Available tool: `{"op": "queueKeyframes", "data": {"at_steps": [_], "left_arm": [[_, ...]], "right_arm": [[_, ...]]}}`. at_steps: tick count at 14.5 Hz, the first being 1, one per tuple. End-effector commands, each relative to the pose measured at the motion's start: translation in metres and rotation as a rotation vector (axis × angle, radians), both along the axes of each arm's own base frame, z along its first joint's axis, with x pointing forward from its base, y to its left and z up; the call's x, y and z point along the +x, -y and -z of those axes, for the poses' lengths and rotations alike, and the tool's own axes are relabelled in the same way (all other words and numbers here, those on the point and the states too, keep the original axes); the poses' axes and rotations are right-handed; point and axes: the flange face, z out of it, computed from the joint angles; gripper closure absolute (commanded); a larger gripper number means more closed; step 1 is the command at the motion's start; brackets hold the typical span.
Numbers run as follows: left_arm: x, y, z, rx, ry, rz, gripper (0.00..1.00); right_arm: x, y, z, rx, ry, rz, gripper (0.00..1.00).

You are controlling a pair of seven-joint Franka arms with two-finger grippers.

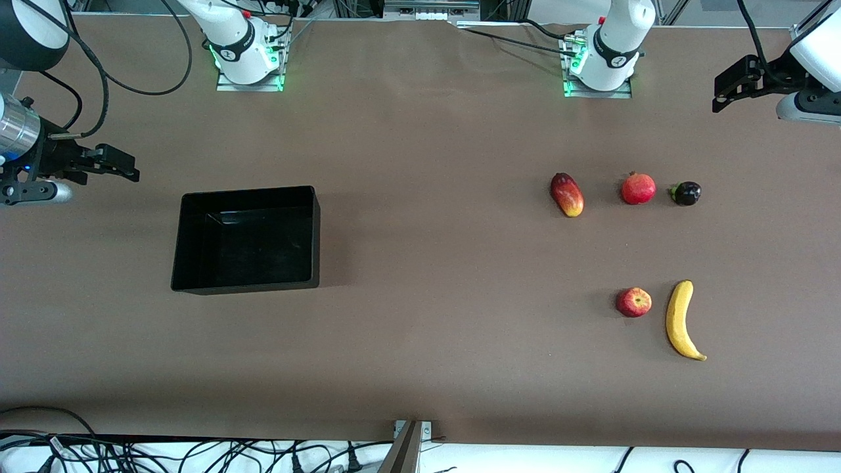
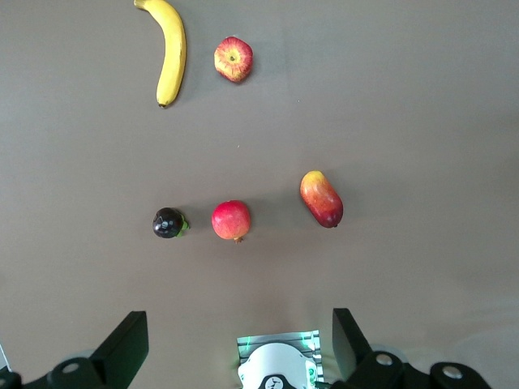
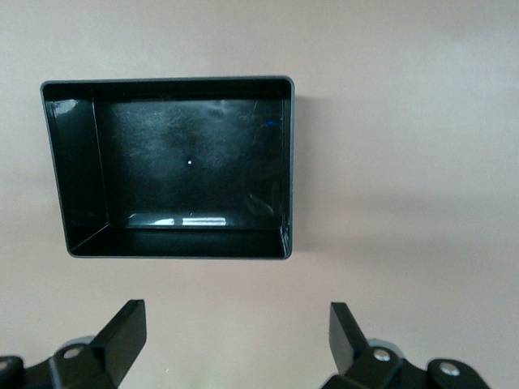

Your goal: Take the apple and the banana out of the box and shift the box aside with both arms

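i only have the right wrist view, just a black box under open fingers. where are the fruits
Observer: None in the box. The apple and banana lie side by side toward the left arm's end of the table.
Operator: anything else near them
Observer: A mango, a pomegranate and a dark round fruit sit in a row farther from the front camera.
Operator: left gripper busy
Observer: No, the left gripper hangs open and holds nothing.

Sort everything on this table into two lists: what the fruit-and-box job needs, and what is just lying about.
Job:
apple
banana
black bin, empty
left gripper, open, waiting
right gripper, open, waiting

Lying about:
mango
pomegranate
small dark purple fruit
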Motion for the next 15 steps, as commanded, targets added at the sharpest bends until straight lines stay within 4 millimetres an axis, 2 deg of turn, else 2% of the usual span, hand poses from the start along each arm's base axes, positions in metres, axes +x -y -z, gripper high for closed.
{"op": "queueKeyframes", "data": {"at_steps": [1,3,5,8,15], "left_arm": [[-0.003,-0.001,-0.003,-0.016,0.005,-0.015,0.00],[-0.003,-0.001,-0.003,-0.016,0.006,-0.015,0.00],[-0.003,-0.001,-0.003,-0.016,0.006,-0.015,0.00],[-0.003,-0.001,-0.003,-0.017,0.006,-0.015,0.00],[-0.002,-0.001,0.000,-0.017,0.004,-0.015,0.00]], "right_arm": [[-0.020,-0.005,-0.030,0.000,0.004,0.032,0.00],[-0.030,-0.003,-0.037,-0.005,0.011,0.039,0.00],[-0.033,-0.007,-0.036,-0.005,0.010,0.031,0.00],[-0.033,-0.001,-0.034,0.002,0.012,0.040,0.00],[-0.027,-0.004,-0.035,0.000,0.011,0.025,0.00]]}}
